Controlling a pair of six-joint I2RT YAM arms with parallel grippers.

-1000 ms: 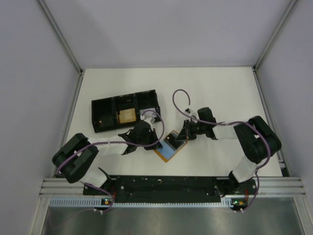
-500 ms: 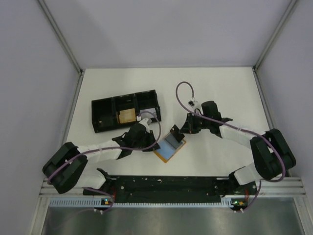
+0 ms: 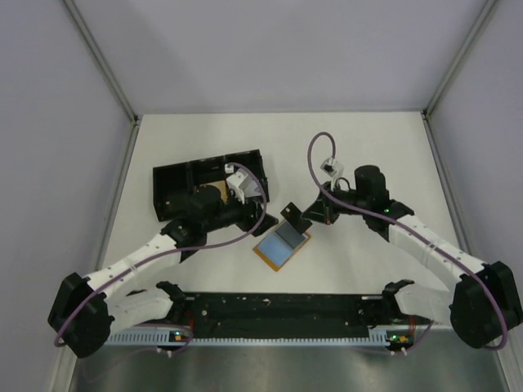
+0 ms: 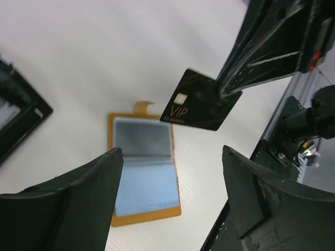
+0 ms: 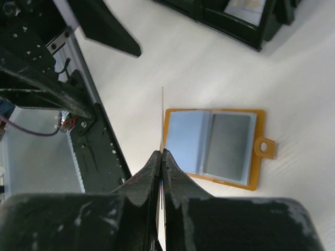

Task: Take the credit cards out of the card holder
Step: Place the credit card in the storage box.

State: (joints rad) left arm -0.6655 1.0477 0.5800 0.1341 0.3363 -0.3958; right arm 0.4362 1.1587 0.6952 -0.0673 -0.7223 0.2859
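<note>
The orange-tan card holder [image 3: 280, 244] lies open on the table, showing pale blue sleeves and a grey face in one pocket [image 5: 226, 143]. My right gripper [image 3: 305, 215] is shut on the edge of a black credit card [image 3: 292, 216] with gold "VIP" lettering [image 4: 199, 107], holding it in the air just above the holder's far corner. In the right wrist view the credit card [image 5: 162, 117] shows edge-on between the pads. My left gripper [image 3: 255, 214] hangs open and empty left of the card holder [image 4: 144, 178], above the table.
A black three-compartment tray [image 3: 172, 189] stands at the back left, with a tan item [image 3: 214, 194] in its middle compartment and the left wrist beside it. The arms' black base rail [image 3: 278, 309] runs along the near edge.
My left gripper has opened and drawn back up from the holder. My right gripper has lifted the black card up and away, out of the holder.
</note>
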